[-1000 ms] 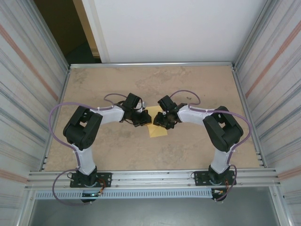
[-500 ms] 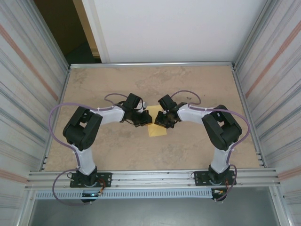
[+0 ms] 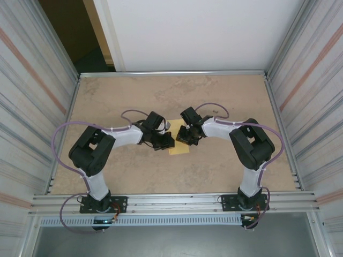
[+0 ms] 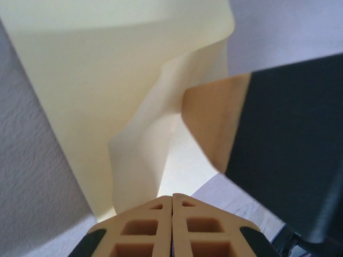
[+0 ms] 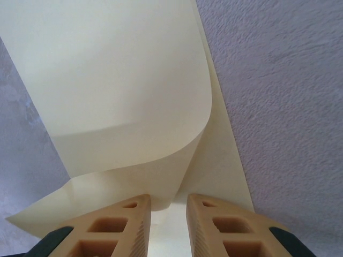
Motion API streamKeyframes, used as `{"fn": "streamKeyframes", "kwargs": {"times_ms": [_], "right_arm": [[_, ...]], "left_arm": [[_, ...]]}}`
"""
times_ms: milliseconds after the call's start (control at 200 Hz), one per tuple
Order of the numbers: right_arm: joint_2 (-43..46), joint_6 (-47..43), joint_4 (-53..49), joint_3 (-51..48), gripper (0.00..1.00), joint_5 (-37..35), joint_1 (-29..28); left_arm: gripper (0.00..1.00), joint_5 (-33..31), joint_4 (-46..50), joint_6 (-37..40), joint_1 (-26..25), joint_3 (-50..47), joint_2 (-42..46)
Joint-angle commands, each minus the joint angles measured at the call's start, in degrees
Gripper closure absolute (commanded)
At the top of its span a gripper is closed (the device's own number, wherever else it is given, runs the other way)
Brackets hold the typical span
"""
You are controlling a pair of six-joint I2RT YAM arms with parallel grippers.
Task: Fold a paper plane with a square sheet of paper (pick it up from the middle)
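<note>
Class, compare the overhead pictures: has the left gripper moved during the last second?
Yes. The left gripper has shifted slightly toward the table's near rail and a little to the right, at the square sheet of paper.

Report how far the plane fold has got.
Done: the paper is lifted, one layer curled over itself. In hand: left fingers pinch its edge; right fingers straddle the curled flap, not closed. To do: no sharp crease, nose or wings visible, so nearly every fold.
</note>
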State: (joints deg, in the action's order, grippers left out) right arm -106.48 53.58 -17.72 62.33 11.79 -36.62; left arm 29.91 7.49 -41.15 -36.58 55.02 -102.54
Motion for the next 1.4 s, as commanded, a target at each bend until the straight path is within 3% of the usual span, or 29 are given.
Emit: {"fn": "streamKeyframes", "kwargs": {"times_ms": [0, 1393], "right_arm": [[-4.64, 1.51, -5.74, -1.77, 0.75, -3.09, 0.39], [-7.2, 1.07, -7.88, -0.98, 0.81, -3.62, -0.03]], "left_arm": [[0.91, -2.12, 1.31, 0.43, -0.71, -0.75, 2.1], [0.91, -6.22, 4.1, 1.59, -0.86, 2.68, -1.97]]}}
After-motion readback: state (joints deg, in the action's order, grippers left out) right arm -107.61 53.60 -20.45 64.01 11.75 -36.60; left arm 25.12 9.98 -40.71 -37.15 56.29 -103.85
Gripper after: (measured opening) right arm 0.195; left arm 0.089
